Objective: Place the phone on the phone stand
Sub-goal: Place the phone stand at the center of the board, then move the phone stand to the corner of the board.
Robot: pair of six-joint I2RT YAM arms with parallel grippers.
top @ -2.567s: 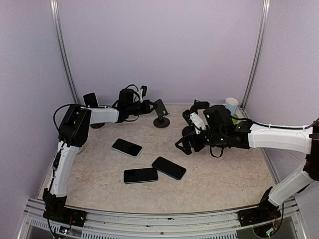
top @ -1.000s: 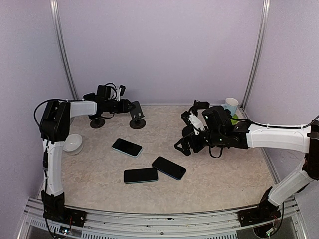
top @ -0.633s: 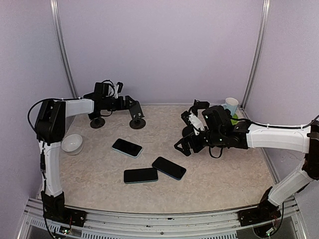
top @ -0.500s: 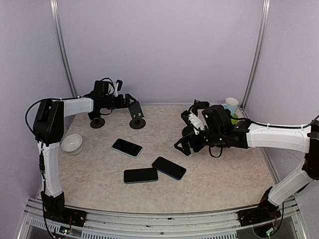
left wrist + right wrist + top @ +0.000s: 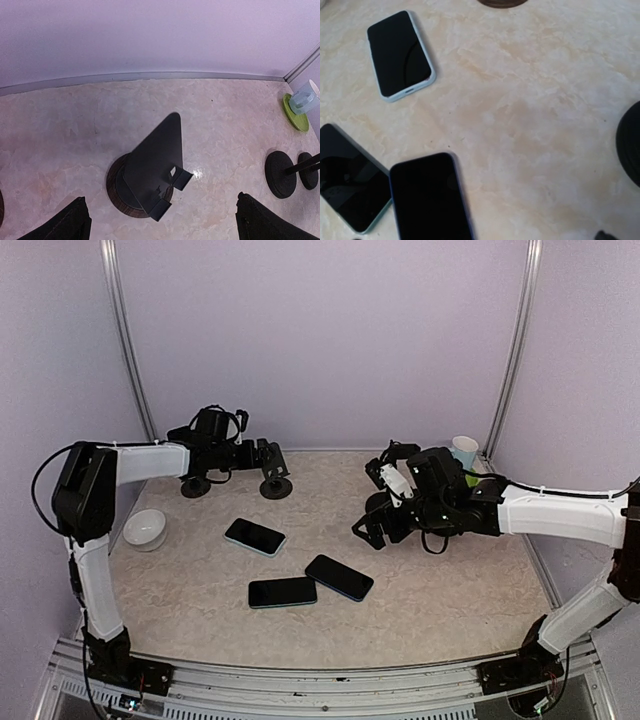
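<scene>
Three black phones lie flat mid-table: one in a pale blue case (image 5: 254, 536) (image 5: 400, 54), one teal-edged (image 5: 282, 592) (image 5: 347, 185) and one dark blue (image 5: 339, 577) (image 5: 430, 200). A black phone stand (image 5: 272, 478) (image 5: 150, 175) on a round wooden base stands upright at the back left, with nothing on it. My left gripper (image 5: 258, 456) (image 5: 160, 210) hovers just left of it, open, its fingers wide on either side and clear of the stand. My right gripper (image 5: 370, 523) hangs open and empty right of the phones. Only a sliver of it shows in the right wrist view.
A second stand (image 5: 195, 483) is at the far back left, and a white bowl (image 5: 146, 528) is near the left wall. Two more black round bases (image 5: 282, 172) sit near the right arm. A pale cup (image 5: 464, 451) on a green coaster (image 5: 295, 107) is at the back right.
My left gripper carried the stand leftward along the back, set it down and opened, letting it go. The left elbow has swung further left. The right arm has barely moved.
</scene>
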